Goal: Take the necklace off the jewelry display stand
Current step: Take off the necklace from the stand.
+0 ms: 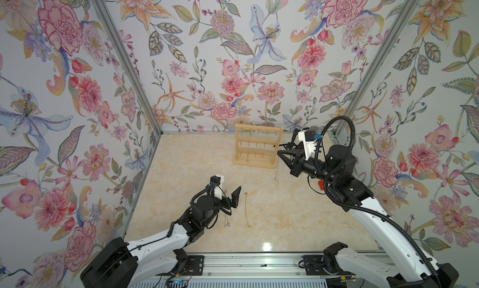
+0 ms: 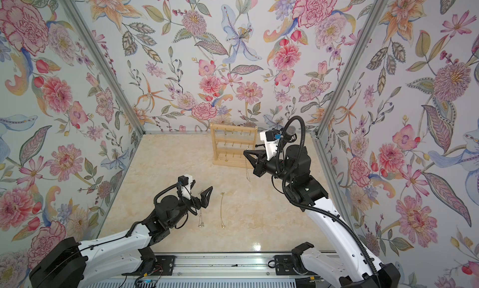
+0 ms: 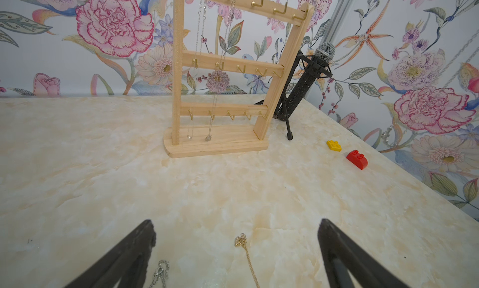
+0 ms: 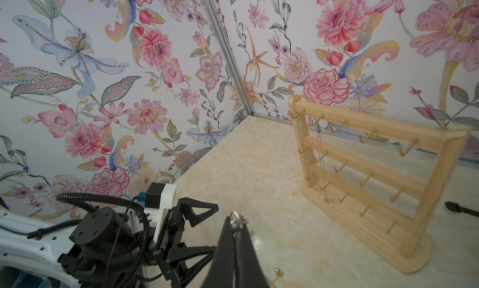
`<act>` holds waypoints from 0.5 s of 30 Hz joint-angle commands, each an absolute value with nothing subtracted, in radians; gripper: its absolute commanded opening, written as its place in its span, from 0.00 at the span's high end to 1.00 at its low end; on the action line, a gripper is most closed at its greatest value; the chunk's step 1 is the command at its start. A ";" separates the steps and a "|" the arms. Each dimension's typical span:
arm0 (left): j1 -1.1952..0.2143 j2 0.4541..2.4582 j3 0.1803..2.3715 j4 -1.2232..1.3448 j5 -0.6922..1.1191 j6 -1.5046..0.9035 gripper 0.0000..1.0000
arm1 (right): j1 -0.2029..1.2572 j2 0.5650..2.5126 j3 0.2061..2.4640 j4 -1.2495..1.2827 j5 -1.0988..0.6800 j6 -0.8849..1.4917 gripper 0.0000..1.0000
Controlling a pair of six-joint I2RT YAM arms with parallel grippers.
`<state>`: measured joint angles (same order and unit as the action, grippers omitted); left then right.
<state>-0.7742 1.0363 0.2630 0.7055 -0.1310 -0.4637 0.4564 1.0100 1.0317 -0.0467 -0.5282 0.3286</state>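
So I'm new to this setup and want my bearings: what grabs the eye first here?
The loud floral wallpaper on all three walls. Then the wooden jewelry stand at the back of the table, two chains hanging on it, and the right gripper beside it, shut on a necklace. Two more necklaces lie on the table by the open left gripper.

The jewelry display stand (image 3: pixel 250 63) is at the table's (image 1: pixel 181 170) back, the microphone (image 3: pixel 305 84) just right of it. A chain (image 1: pixel 246 209) lies well in front, another chain (image 1: pixel 227 221) beside it.
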 commanded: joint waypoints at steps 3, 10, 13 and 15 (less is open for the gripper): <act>-0.767 1.029 0.227 0.815 -0.122 -0.478 0.01 | 0.455 0.954 0.982 -0.088 -0.639 0.311 1.00; -0.767 0.997 0.199 0.843 -0.130 -0.485 0.01 | 0.476 0.908 0.914 -0.097 -0.720 0.305 1.00; -0.767 0.997 0.200 0.845 -0.123 -0.484 0.01 | 0.500 0.892 0.888 -0.100 -0.736 0.305 1.00; -0.767 0.995 0.200 0.847 -0.116 -0.482 0.01 | 0.522 0.886 0.870 -0.101 -0.737 0.306 1.00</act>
<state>-0.7742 1.0100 0.2089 0.8062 -0.1299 -0.4786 0.5007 0.9077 0.8921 -0.0952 -0.6983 0.3237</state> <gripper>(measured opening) 0.989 0.050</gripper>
